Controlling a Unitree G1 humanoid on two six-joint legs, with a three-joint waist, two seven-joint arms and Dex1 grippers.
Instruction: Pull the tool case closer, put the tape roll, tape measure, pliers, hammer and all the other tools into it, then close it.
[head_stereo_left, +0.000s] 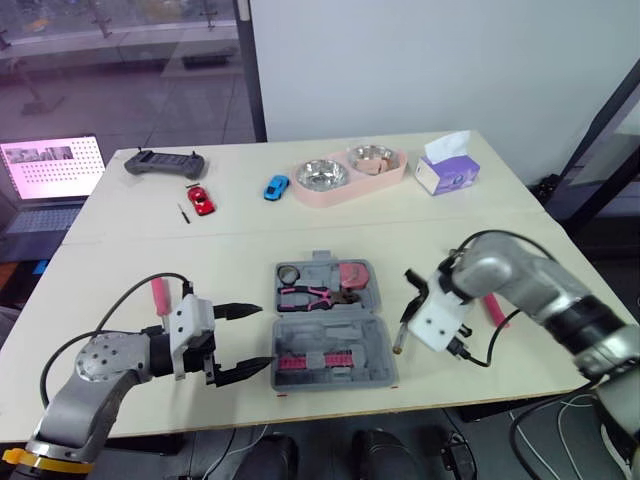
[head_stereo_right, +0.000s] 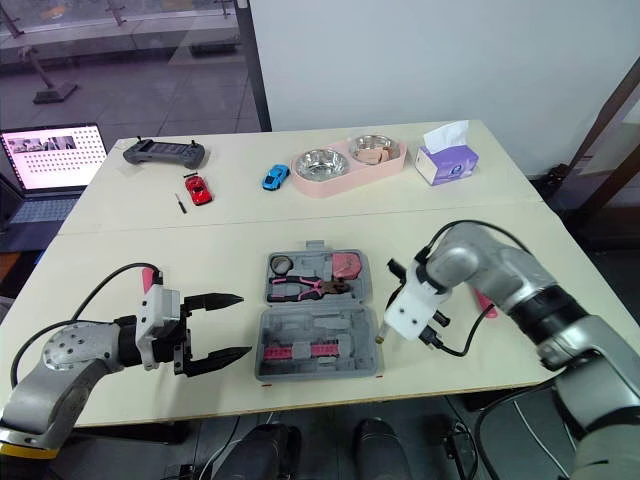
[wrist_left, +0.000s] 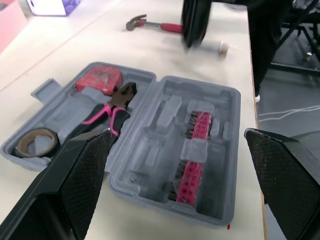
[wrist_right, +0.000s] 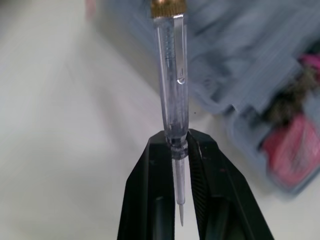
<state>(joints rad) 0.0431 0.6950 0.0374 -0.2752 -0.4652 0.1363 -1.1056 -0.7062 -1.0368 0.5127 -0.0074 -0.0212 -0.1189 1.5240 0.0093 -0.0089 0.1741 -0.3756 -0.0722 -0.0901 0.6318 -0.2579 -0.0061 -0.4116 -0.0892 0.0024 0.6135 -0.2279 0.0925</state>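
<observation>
The grey tool case (head_stereo_left: 384, 345) lies open at the table's front middle. Its far half holds the tape roll (head_stereo_left: 289, 273), pink-handled pliers (head_stereo_left: 312, 294) and red tape measure (head_stereo_left: 352, 275). A pink strip of bits (head_stereo_left: 315, 360) sits in the near half. My left gripper (head_stereo_left: 262, 336) stands open just left of the case, with nothing between its fingers. My right gripper (wrist_right: 178, 140) is shut on a clear tester screwdriver (wrist_right: 171, 75) with a brass cap, held just off the case's right edge (head_stereo_left: 401, 335). The hammer (wrist_left: 150, 24) lies on the table behind my right arm.
A pink-handled tool (head_stereo_left: 158, 295) lies behind my left arm. Across the back of the table are a grey controller (head_stereo_left: 165, 162), a red toy car (head_stereo_left: 201, 198), a blue toy car (head_stereo_left: 276, 187), a pink double bowl (head_stereo_left: 348, 173) and a tissue box (head_stereo_left: 447, 172). A laptop (head_stereo_left: 50, 170) stands off to the left.
</observation>
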